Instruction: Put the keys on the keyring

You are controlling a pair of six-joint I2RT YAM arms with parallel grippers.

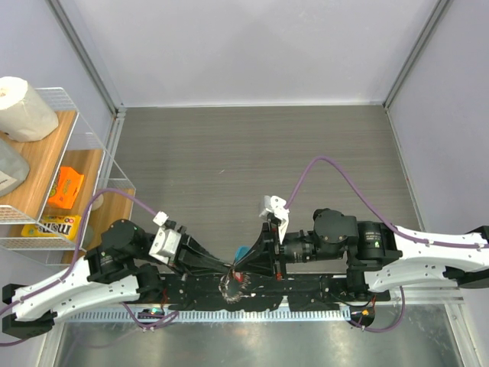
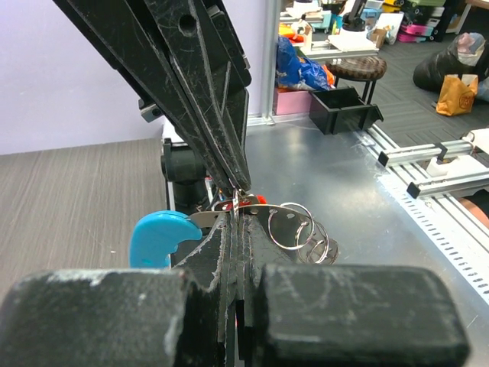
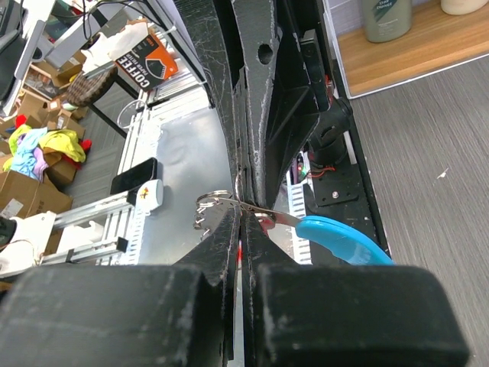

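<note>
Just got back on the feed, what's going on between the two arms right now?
The left gripper and right gripper meet tip to tip, both shut on the keyring, with its silvery rings and the key's blue head sticking out on either side. A bit of red peeks out right at the pinch. Whether the key is threaded on yet cannot be told.

Shiny metal keyring (image 2: 267, 212), glossy blue plastic key head
</note>
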